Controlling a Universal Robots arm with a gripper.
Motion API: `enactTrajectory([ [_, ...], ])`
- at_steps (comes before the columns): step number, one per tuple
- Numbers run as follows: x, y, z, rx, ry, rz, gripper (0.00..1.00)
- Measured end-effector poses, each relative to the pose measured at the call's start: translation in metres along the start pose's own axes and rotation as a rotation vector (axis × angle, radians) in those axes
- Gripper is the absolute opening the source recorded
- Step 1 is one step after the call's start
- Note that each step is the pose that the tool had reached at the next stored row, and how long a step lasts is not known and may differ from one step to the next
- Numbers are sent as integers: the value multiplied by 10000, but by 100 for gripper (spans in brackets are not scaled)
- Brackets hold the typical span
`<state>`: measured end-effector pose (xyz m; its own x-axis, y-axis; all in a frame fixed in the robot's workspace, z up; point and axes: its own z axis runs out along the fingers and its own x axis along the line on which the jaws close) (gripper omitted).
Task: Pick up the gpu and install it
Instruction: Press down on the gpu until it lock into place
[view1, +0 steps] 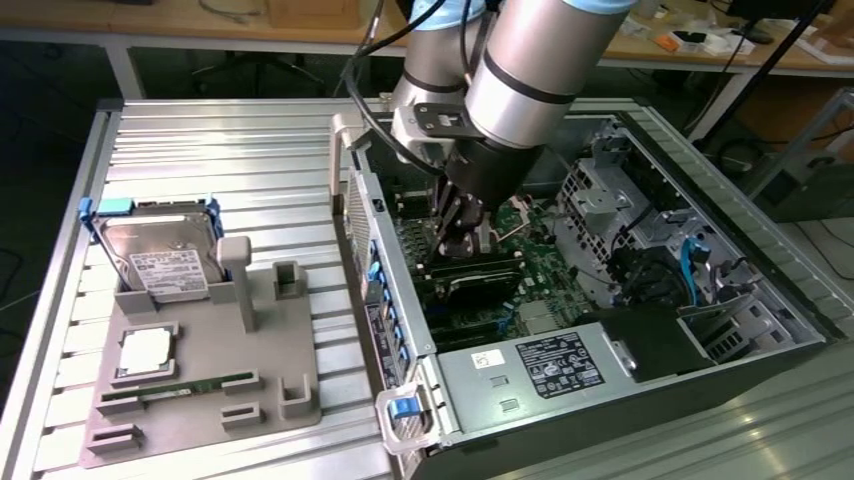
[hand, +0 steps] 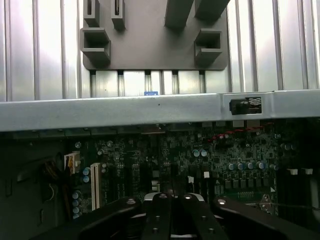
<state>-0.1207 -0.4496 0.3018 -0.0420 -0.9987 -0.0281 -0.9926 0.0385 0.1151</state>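
hard drive (view1: 167, 262): we've got it upright in the grey holder tray (view1: 200, 400), well off to the exterior view's left of the open PC case (view1: 400, 330). Silver box, white label, not our part.

CPU (view1: 144, 352): flat on the tray just in front of the drive, also left of the case.

memory stick (view1: 180, 386): thin green strip in its tray slot, nearer us than the CPU.

empty tray posts (view1: 287, 285): the upright slots on the tray's case side hold nothing.

gpu (view1: 470, 272): inside the case, just below the fingertips, black cooler face up over the motherboard (view1: 534, 265). We reckon it's sitting at its slot. Long axis seems to run out from the case wall on the tray side, though the arm hides the far end.

gripper (view1: 461, 235): reaching down into the case, fingers clenched together right above the gpu. They're not pinching its edge, but we can't tell if they're pressing on it. In the wrist view the pinched fingers (hand: 172, 215) hang over the board, tray beyond the case wall.

power supply (view1: 554, 362): case corner nearest us, right of the gpu.

drive cage (view1: 601, 200): far right side inside the case.
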Motion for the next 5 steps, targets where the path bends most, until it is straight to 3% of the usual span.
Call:
enactTrajectory([
  [5,-1,-7,-1,0,0,0,11],
])
